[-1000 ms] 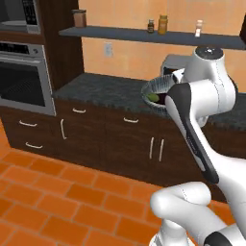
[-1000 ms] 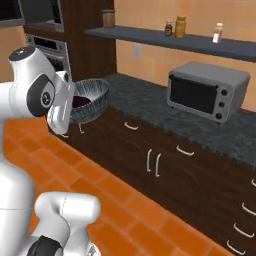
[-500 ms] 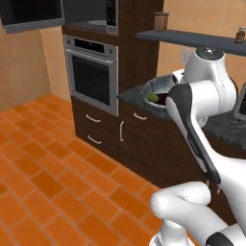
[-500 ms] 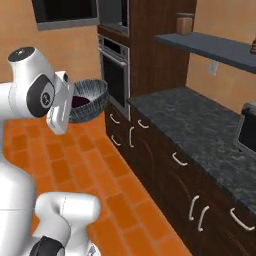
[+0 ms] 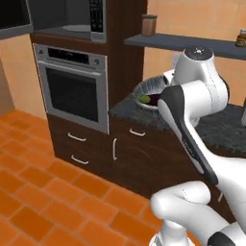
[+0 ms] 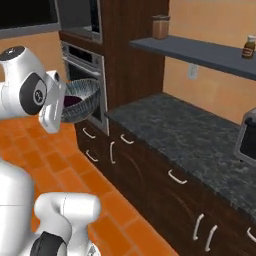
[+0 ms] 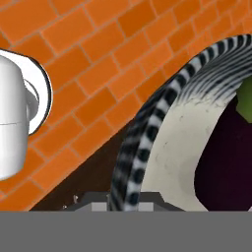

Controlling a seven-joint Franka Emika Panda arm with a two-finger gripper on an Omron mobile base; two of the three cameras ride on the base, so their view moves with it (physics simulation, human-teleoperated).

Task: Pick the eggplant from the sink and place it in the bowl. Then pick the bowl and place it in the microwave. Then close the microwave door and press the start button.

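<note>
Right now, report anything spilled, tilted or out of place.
Nothing stands out. The bowl is carried roughly level with the eggplant inside it, the gripper shut on its rim. The microwave above the oven shows an open cavity.

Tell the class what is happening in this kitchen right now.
The white robot arm is carrying the bowl in the air with the eggplant lying inside it. In the hand view its jaws are clamped on the bowl's striped rim. The bowl hangs in front of the wall oven; the microwave sits higher up, above that oven, with its cavity open. The bowl is not yet inside, so loading it, shutting the door and pressing start remain.
</note>
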